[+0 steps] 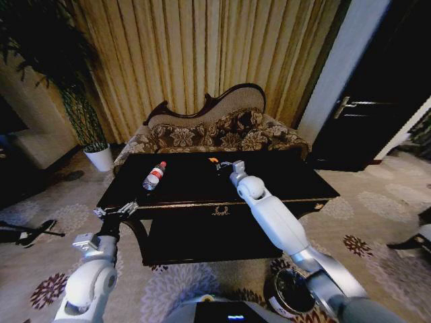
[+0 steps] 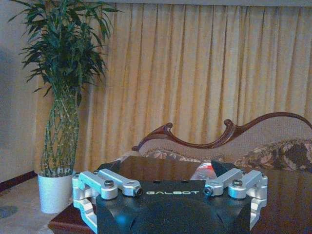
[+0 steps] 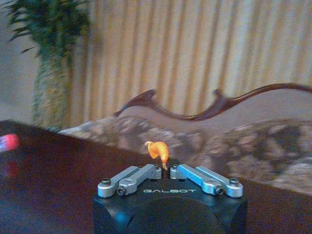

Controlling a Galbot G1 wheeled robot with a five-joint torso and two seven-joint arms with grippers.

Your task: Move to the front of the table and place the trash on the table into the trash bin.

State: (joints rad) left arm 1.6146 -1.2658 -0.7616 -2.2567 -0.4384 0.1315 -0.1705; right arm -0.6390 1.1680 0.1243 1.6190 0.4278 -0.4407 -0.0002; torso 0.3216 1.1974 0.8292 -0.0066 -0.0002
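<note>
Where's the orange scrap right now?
In the head view the orange scrap is held up off the table, directly at the right gripper's fingertips, right of the bottle.

Right arm outstretched, right hand (image 1: 222, 165) pinched closed; left hand (image 1: 116, 211) low, fingers spread wide.

table (image 1: 283, 180) top open right | bottle (image 1: 154, 175) left | sofa (image 1: 222, 134) behind

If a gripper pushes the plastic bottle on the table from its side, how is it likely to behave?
The bottle lies on its side on the glossy table, so it would probably roll rather than slide. It looks clear and mostly empty, so it is likely light and may dent if squeezed.
</note>
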